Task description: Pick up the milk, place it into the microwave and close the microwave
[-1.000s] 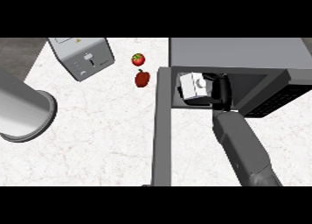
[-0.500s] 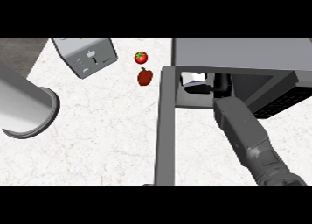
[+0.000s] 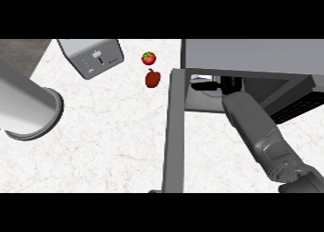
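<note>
White and barely showing, the milk sits inside the open microwave, with our right hand just beside it in the cavity; whether the fingers hold it we cannot tell. Our right forearm crosses the marble counter.

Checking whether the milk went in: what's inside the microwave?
Inside the microwave, the right hand reaches in, with a sliver of the white milk beside it. The microwave's top and the forearm cover the rest, so whether the milk is set down is unclear.
</note>
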`<state>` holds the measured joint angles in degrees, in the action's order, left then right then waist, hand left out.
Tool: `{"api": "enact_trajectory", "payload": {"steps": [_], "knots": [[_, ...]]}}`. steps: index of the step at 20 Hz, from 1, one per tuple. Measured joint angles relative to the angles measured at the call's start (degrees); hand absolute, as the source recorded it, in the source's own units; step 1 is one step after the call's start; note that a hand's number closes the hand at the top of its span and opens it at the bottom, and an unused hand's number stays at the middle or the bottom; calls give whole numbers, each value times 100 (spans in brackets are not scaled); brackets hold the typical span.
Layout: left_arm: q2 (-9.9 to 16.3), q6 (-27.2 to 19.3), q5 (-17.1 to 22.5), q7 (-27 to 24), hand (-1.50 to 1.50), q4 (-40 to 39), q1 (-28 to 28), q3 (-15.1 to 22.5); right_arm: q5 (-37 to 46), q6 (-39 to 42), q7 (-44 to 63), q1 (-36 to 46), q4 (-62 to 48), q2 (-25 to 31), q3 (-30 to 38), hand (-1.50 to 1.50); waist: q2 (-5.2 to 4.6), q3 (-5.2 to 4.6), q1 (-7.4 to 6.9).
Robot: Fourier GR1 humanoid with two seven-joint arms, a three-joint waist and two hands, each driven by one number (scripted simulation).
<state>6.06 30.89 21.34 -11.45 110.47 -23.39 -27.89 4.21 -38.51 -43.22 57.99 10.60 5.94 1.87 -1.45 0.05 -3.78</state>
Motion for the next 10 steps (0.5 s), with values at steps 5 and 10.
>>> {"api": "enact_trajectory", "payload": {"steps": [5, 10], "knots": [[72, 56, 41, 10, -150, -43, 80, -23, 20, -483, 136, 122, -222, 89, 124, 150, -43, 7, -86], [74, 56, -35, 14, -150, -38, 171, 31, -63, -597, 254, 238, -350, 345, 302, 150, -96, 14, -166]]}}
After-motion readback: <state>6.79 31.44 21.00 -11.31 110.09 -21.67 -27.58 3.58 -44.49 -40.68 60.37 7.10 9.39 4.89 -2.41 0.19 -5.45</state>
